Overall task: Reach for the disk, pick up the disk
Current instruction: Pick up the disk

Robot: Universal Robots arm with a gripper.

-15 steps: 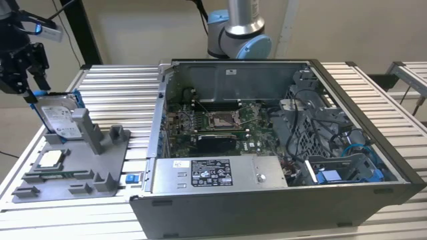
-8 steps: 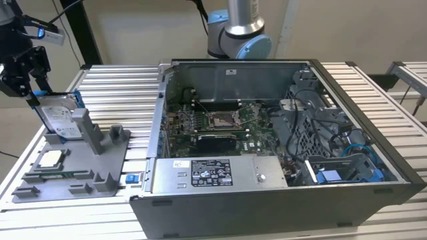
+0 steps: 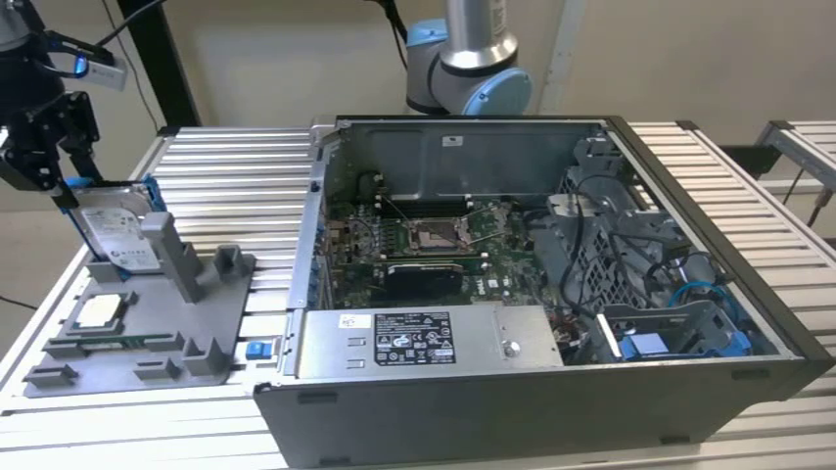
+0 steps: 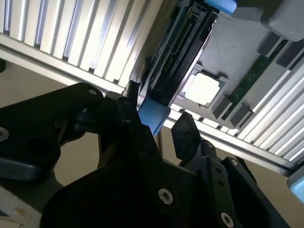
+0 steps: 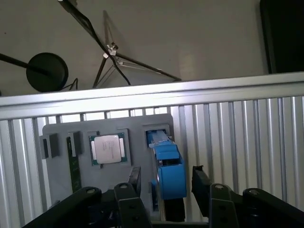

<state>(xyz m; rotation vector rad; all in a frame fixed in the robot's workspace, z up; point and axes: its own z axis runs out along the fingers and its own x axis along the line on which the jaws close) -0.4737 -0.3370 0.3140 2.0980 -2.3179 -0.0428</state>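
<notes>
The disk (image 3: pixel 116 231) is a flat rectangular hard drive with a silver-grey face and a white printed label, framed by a bright blue plastic bracket along its top and side edges. It stands upright on one edge in a slot of the grey holder (image 3: pixel 176 323), at the holder's far end in the exterior view, with its labelled face turned towards the holder's nearer pockets. In the first wrist view it (image 5: pixel 170 172) shows edge-on, the blue bracket uppermost. There the gripper (image 5: pixel 167 183) straddles that top edge, its fingers spread to either side with a gap showing, so the disk rests seated in the holder, not lifted.
</notes>
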